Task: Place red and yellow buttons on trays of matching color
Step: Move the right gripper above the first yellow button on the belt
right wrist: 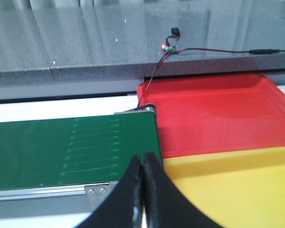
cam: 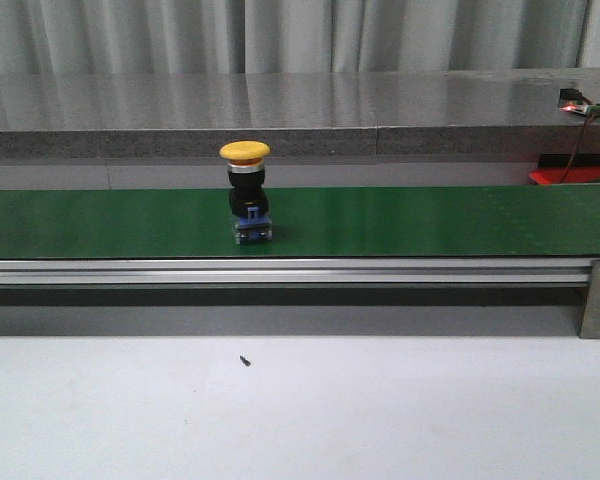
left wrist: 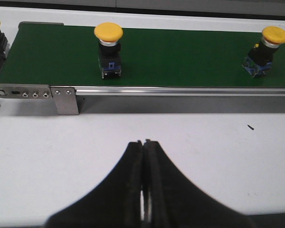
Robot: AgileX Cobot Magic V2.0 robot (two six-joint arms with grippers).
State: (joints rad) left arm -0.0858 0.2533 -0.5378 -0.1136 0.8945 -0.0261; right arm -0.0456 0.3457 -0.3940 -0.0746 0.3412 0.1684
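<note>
Yellow buttons [left wrist: 108,49] [left wrist: 265,51] are standing upright on the green belt [left wrist: 180,57]; nothing is blocking them, and both grippers [left wrist: 144,152] [right wrist: 143,166] are sitting pinched closed, empty.

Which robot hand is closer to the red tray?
Right. The right gripper hangs shut at the belt's end, right beside the red tray. The left gripper sits at the belt's far end, showing no tray.

Only the fingers show, in the wrist views. The left fingers [left wrist: 133,190] are matte black, broad at the base and curving up to narrow tips. The right fingers [right wrist: 133,194] have the same black, flared shape.
</note>
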